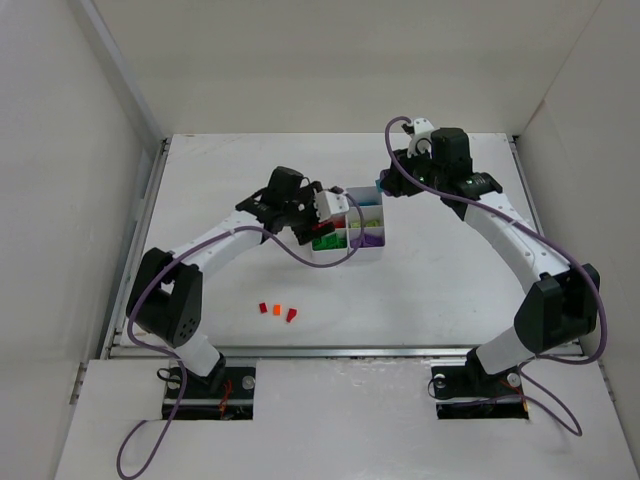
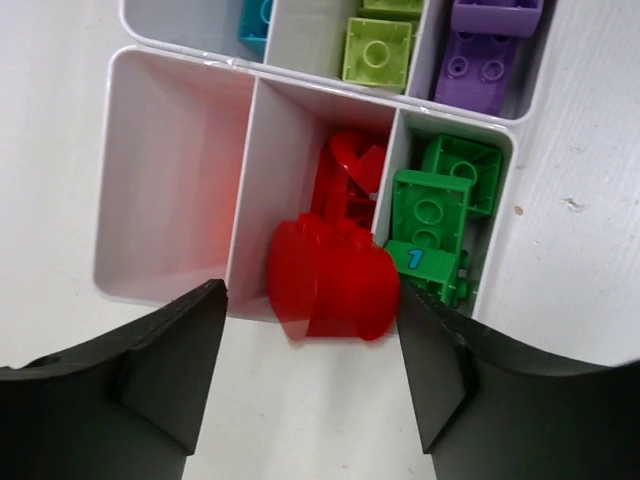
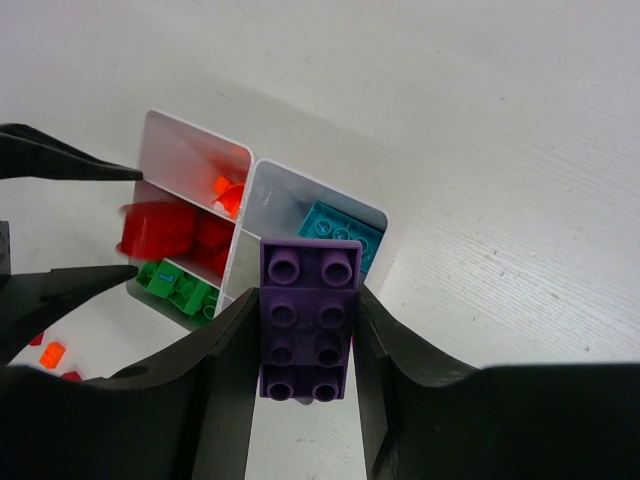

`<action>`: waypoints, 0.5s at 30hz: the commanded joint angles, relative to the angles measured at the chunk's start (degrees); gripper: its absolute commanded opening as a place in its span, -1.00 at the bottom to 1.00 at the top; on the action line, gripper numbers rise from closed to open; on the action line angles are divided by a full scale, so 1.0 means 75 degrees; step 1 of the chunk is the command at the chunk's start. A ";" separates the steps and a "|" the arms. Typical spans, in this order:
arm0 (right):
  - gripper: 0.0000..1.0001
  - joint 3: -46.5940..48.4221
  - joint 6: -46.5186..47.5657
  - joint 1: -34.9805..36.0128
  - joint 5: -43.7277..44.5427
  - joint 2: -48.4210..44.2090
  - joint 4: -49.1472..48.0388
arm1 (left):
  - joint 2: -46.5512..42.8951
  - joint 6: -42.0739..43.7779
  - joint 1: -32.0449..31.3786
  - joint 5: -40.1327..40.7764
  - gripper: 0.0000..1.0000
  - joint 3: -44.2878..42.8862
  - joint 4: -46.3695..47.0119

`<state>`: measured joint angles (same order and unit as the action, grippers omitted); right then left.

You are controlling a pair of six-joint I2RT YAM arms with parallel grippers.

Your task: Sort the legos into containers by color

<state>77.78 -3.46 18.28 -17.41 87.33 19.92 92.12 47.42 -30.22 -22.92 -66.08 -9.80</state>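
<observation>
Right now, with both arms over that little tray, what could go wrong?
1. The red piece is loose between the open left fingers, right over the tray's near wall; it may land outside or on the green bricks.
2. The purple brick in the right fingers hangs over the cyan brick; dropped here, it could land in the wrong compartment.

White tabletop (image 1: 450,290), walls on three sides. Small white plastic six-compartment tray (image 2: 170,180) sits mid-table. Well apart from it toward the near edge, three tiny loose plastic pieces in a row: left red brick (image 1: 262,307), orange brick (image 1: 276,310), right red brick (image 1: 291,315).
</observation>
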 commanded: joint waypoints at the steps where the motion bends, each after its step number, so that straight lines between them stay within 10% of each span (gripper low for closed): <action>1: -1.00 0.0176 -0.0065 -0.0047 -0.0058 -0.0124 -0.0359 | -0.0001 -0.0358 -0.0073 0.0418 0.37 -0.0095 0.0498; 8: -1.00 0.0247 0.0706 -0.0047 -0.0735 -0.0124 -0.0289 | -0.0001 -0.0862 -0.0073 0.0888 0.54 -0.0387 0.0593; 15: -1.00 0.0165 0.2545 -0.0047 -0.2642 -0.0370 -0.0570 | -0.0141 0.0612 0.0232 -0.1348 0.17 -0.1722 -0.1350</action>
<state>77.80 7.35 18.28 -27.35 87.33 19.68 92.64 46.00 -29.12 -23.66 -74.11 -13.17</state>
